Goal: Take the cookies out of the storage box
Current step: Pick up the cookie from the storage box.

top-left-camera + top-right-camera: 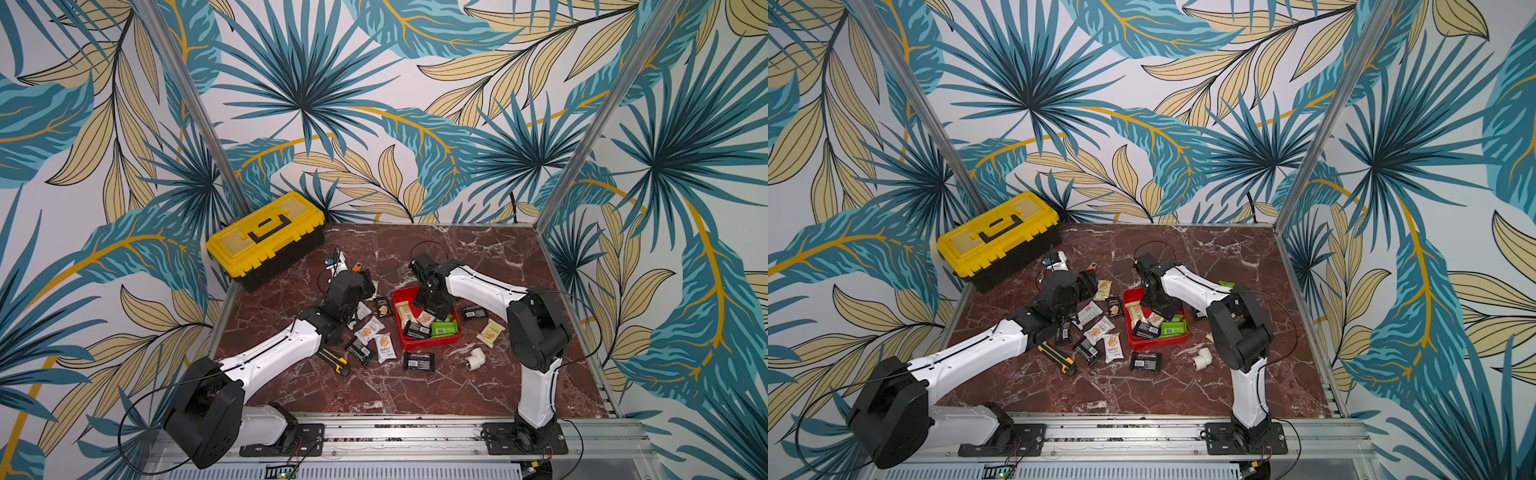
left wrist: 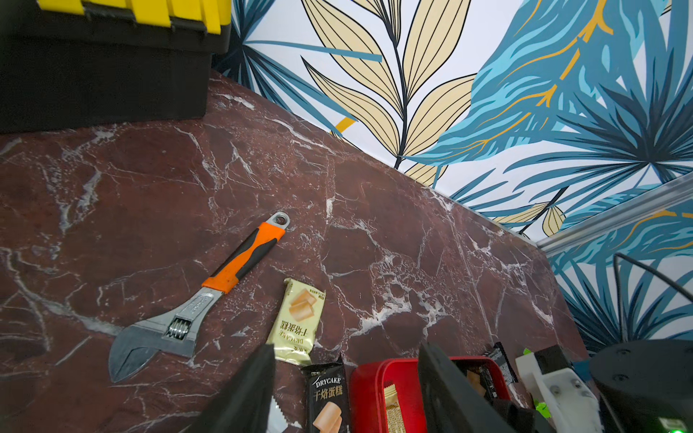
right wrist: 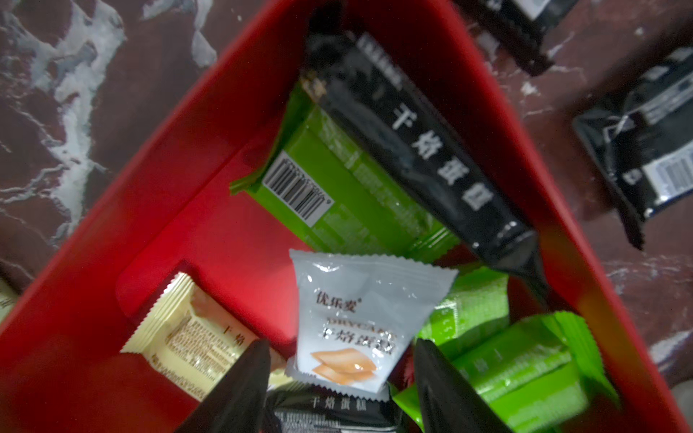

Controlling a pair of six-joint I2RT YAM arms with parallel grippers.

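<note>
The red storage box (image 1: 432, 343) sits mid-table in both top views (image 1: 1158, 343). Inside it lie several cookies: a white packet (image 3: 360, 315), green packets (image 3: 337, 195), a black one (image 3: 423, 150) and a cream one (image 3: 187, 337). My right gripper (image 3: 342, 343) hangs open inside the box (image 1: 430, 318), its fingers either side of the white packet. Left of the box, my left gripper (image 2: 345, 346) is open and holds nothing. Below it on the table lie a black packet (image 2: 328, 393) and a cream packet (image 2: 300, 322). Several more cookies (image 1: 368, 330) are scattered around the box.
A yellow-lidded toolbox (image 1: 266, 237) stands at the back left. An orange-handled wrench (image 2: 195, 303) lies in front of it. A utility knife (image 1: 334, 360) and a white pipe elbow (image 1: 474, 358) lie nearer the front. Patterned walls enclose three sides.
</note>
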